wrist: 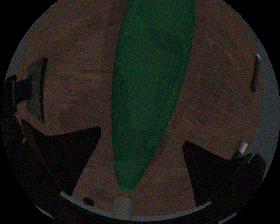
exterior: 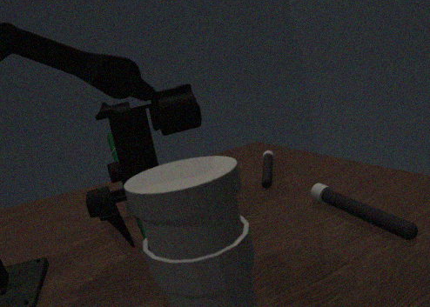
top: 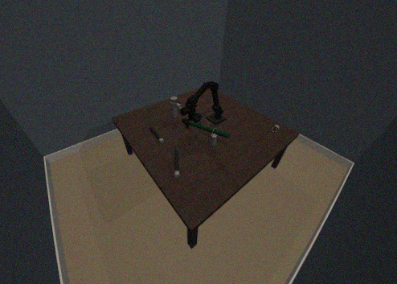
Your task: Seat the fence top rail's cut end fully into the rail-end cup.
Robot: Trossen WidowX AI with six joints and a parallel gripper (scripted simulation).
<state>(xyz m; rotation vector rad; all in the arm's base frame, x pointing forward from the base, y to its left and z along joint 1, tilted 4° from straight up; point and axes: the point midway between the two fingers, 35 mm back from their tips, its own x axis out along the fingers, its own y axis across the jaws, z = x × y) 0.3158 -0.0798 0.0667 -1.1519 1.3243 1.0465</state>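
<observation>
The green rail (top: 209, 129) (exterior: 110, 142) (wrist: 150, 65) passes through the loop cap (top: 214, 134) on the short post (top: 214, 140). In the wrist view it narrows towards its lower end, which is clear of any cup there. The big post (top: 174, 111) (exterior: 200, 282) has a pale cap (top: 173, 98) (exterior: 183, 176), with the white band (exterior: 196, 260) just below it. The rail-end cup (top: 178, 105) shows small beside the post. My gripper (top: 191, 122) (wrist: 144, 140) is open, its fingers on either side of the rail. In the exterior view the post hides one finger.
Two dark rods with white ends, a shorter-looking one (top: 155, 134) (exterior: 267, 171) and another (top: 176, 160) (exterior: 366, 212), lie on the table (top: 225, 170) (exterior: 300, 267). A small pale ring-like piece (top: 276, 128) lies near the right edge. The arm's base (top: 216, 118) stands beside the rail.
</observation>
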